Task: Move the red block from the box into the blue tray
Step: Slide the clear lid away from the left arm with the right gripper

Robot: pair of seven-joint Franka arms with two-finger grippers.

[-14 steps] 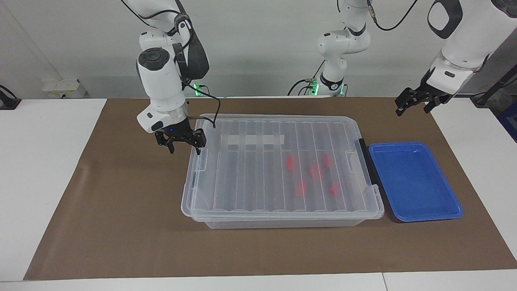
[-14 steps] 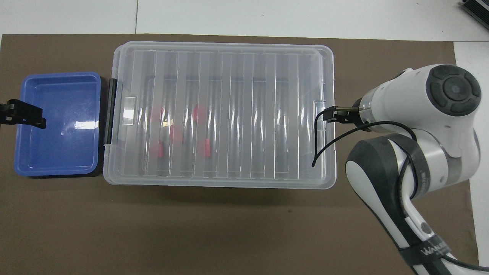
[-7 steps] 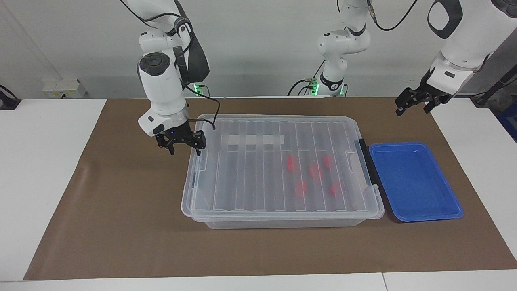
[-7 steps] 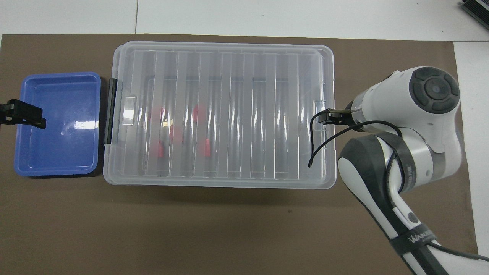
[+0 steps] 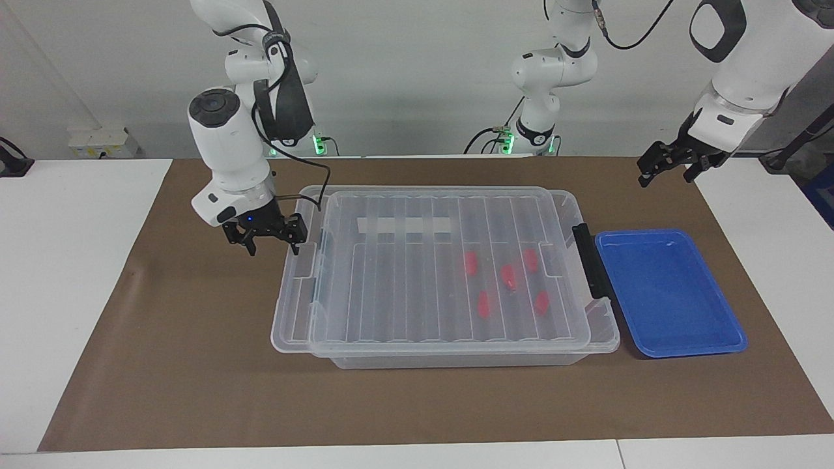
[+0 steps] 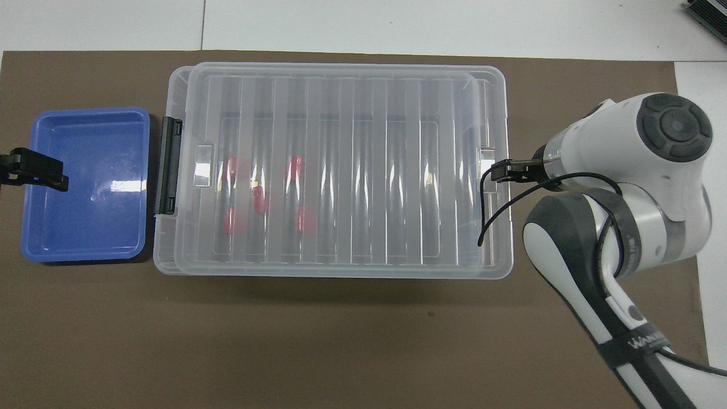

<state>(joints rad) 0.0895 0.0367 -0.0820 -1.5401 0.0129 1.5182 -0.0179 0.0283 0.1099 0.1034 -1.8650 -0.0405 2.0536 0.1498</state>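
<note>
While the lid (image 5: 430, 267) covers the box (image 5: 456, 355), red blocks (image 5: 508, 277) lie inside toward the tray (image 5: 671, 293): light, rigid, slick; pinch across flat sides. Right gripper (image 5: 270, 242) open at lid's end, holding nothing; left gripper (image 5: 671, 166) open, waiting.

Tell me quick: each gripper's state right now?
Left gripper: open, holding nothing.
Right gripper: open, one fingertip at the lid's end, not clamped on it.

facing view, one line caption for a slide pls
Right gripper at the clear lid's end, lid offset over the box of red blocks; blue tray empty.
</note>
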